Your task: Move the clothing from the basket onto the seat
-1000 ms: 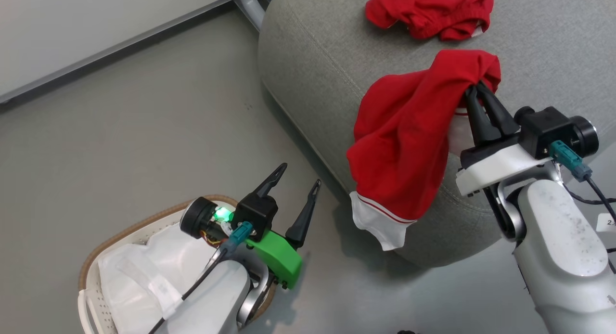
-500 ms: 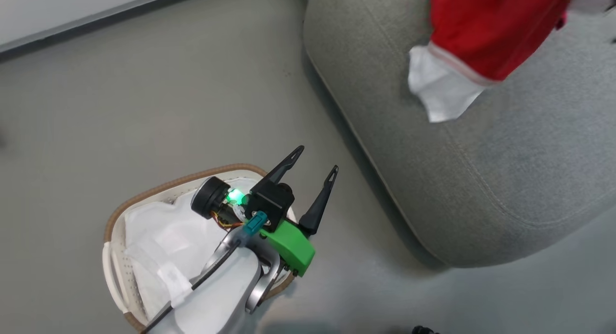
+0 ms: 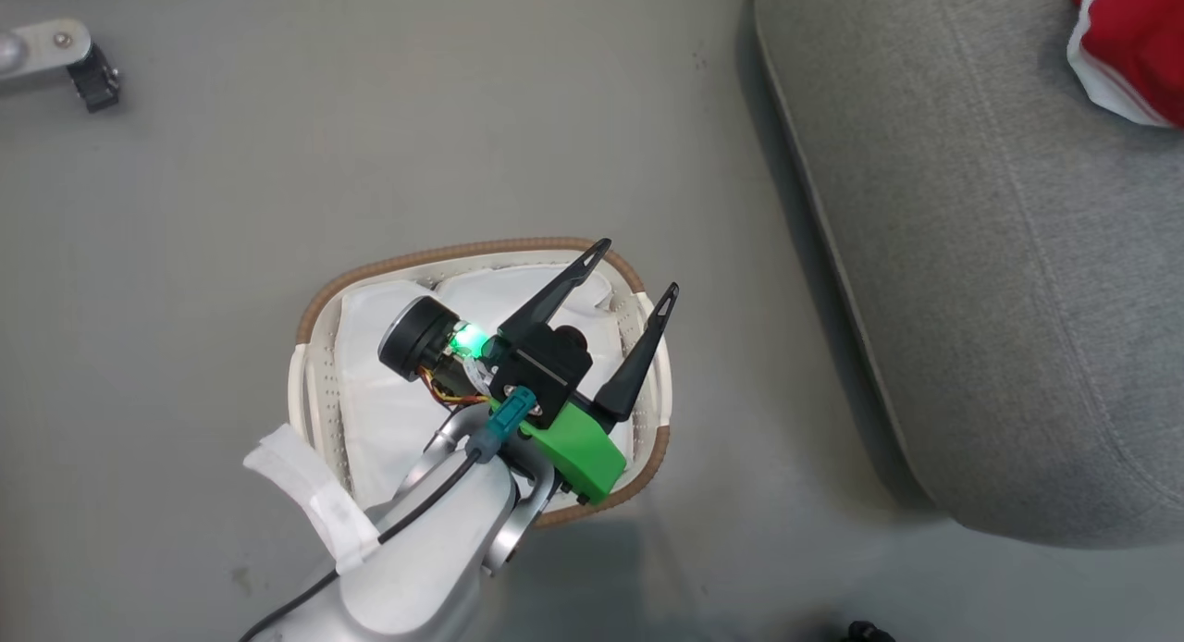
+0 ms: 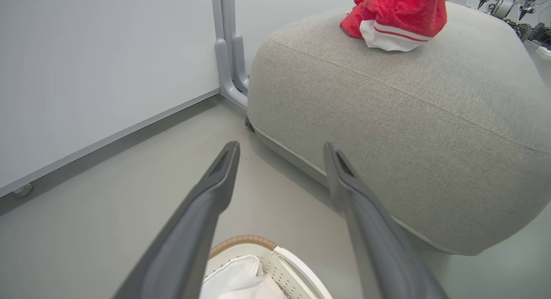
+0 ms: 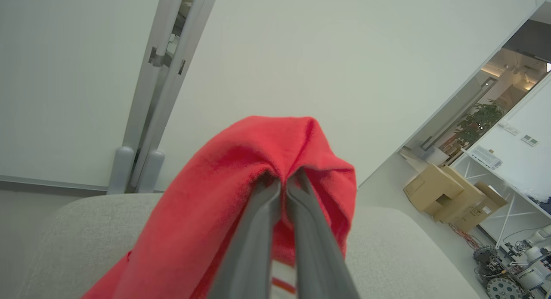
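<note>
The basket [image 3: 481, 250] sits on the floor [image 3: 231, 207], left of the seat [image 3: 999, 253] that bears clothing [image 3: 1138, 41].

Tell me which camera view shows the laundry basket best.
Head view: the basket is seen from above, nearly its whole rim visible, with the open left gripper over it. The left wrist view catches a short piece of rim at its bottom edge.

Bright, even, diffuse light. The large grey fabric sofa [image 3: 971, 253] throws a soft shadow onto the floor [image 3: 555, 115] along its rounded edge. On the left gripper a small green light [image 3: 467, 339] glares. Close-up dark fingers [image 5: 254, 243] and red sports jersey [image 5: 206, 195] above the sofa blur.
</note>
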